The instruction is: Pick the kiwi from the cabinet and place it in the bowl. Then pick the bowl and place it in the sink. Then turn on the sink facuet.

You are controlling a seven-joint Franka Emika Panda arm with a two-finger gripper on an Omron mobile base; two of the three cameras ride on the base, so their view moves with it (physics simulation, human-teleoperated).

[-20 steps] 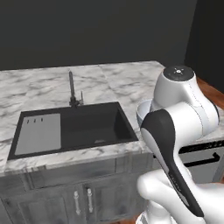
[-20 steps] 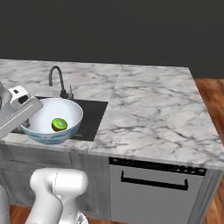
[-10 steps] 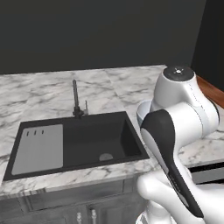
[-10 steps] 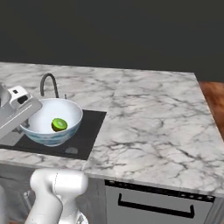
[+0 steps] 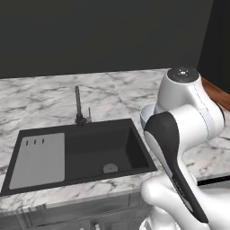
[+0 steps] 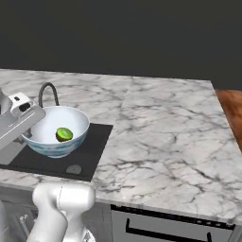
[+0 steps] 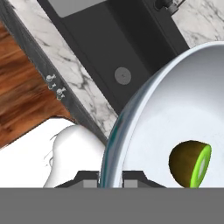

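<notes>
Holding the bowl (image 6: 56, 131) above the sink (image 6: 56, 158), same as before.
You see the gripper (image 7: 110, 180) clenched on its rim, kiwi (image 6: 64, 134) inside; both base views have shifted nearer.

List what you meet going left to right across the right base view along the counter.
gripper → sink faucet → kiwi inside the bowl → bare marble counter → wooden floor.
</notes>
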